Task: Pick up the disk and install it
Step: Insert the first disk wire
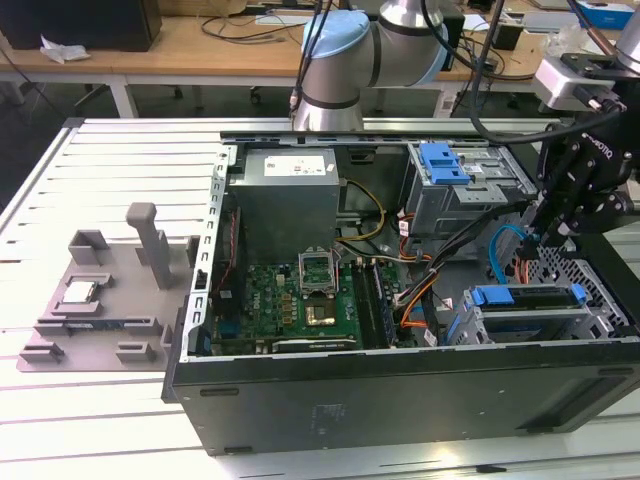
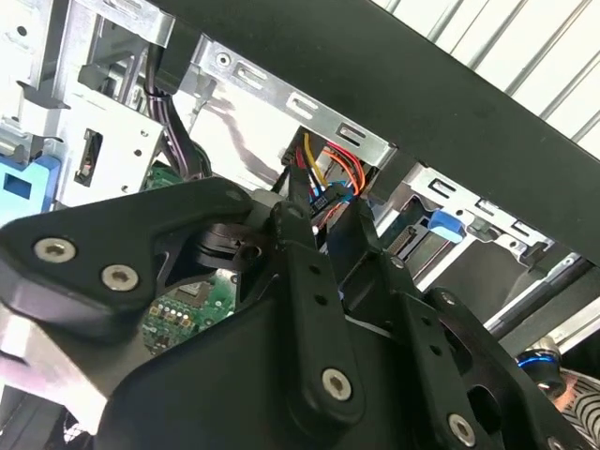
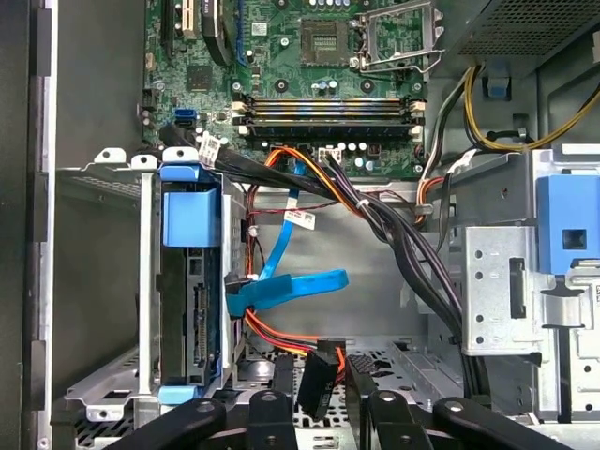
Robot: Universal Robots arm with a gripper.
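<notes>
One disk (image 1: 540, 295) in play. It sits edge-on in the lower drive cage (image 1: 470, 325) at the exterior view's right, blue rail frame around it. In the first wrist view the disk (image 3: 199, 319) stands in the slot with its connector edge facing the loose cables.

Gripper (image 1: 548, 235) hangs over the loose cables beside that cage, not touching the disk. In the second wrist view the gripper (image 2: 328, 202) has its jaws apart with only wiring showing through the gap, so I read it as holding nothing.

My read is that the disk looks slotted, but I can't tell if it's fully home.

For this step:
- come straight down along the slot, square to the rails, or the frame will bind on the cage wall
- keep off the blue data cable (image 3: 291, 286) and the red/orange power lead (image 3: 281, 333) just beside the cage, both are easy to snag
- contact the blue frame, not the label face
</notes>
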